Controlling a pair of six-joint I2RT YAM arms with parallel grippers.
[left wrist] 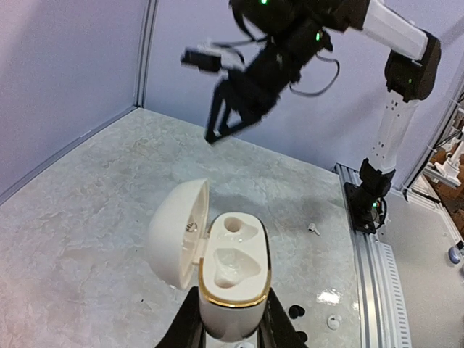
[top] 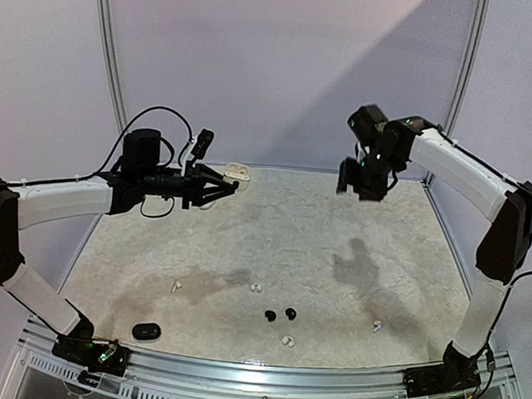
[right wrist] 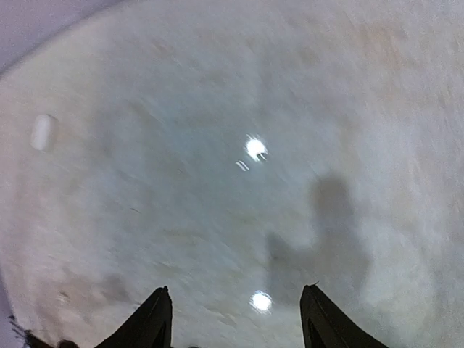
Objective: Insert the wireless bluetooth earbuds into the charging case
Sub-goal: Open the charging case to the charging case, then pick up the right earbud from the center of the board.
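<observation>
The table (top: 337, 223) was spread beneath both arms, and neither hand was touching it. The left gripper (left wrist: 232, 330) was seen closed on the base of the white charging case (left wrist: 232, 279). The case was held aloft with its lid (left wrist: 177, 232) swung open, leftward as that wrist's camera saw it. Both wells were bare (no bud was seated in either). The right gripper (right wrist: 235, 290) was raised high across from the left hand and well apart from it, its jaws spread wide with nothing between them.

A second white case (top: 238, 172) was set on the table just beyond the left fingertips. A black case (top: 146, 331) lay far behind that hand, near its arm's base.

The earbuds were scattered on the table well below both hands, toward the arm bases. The two black buds (top: 290, 312) lay together with white buds (top: 286, 341) around them.

The step in hand was judged to be a first pick by the free right hand. A white bud would likely suit the white case. The jaws would best be narrowed before descent and closed gently across the bud's body, since so small and glossy a thing could be flicked aside. The case should be held level, wells upward.
</observation>
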